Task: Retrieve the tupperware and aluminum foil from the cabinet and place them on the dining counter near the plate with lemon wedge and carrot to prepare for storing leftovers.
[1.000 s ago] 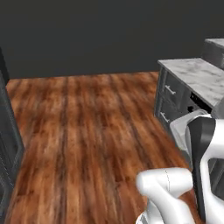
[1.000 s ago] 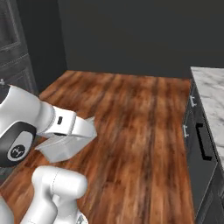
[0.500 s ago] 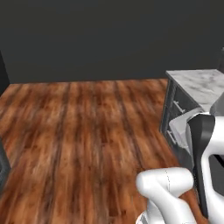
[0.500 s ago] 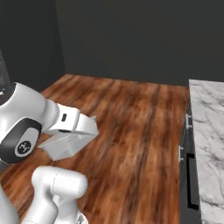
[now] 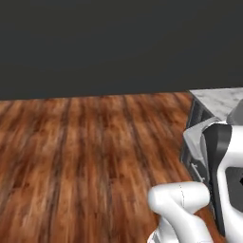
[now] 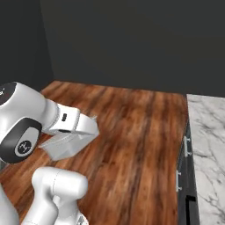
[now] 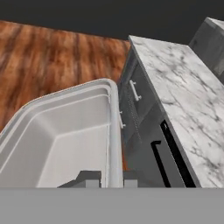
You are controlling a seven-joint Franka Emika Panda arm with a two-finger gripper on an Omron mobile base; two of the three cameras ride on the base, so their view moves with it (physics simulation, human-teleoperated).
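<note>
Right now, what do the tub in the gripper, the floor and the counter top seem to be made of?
The tub looks like clear, smooth plastic: pale, see-through walls with a wide rim. The floor looks like glossy reddish-brown wood planks with dark grain. The counter top looks like polished white-grey marble, judging by its veins.

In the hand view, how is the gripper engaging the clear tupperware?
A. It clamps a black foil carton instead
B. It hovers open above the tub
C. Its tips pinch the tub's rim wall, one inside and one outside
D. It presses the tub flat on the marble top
C: in the hand view the gripper is shut on the tupperware, its dark tips either side of the rim wall, the tub carried above the wood floor.
</note>
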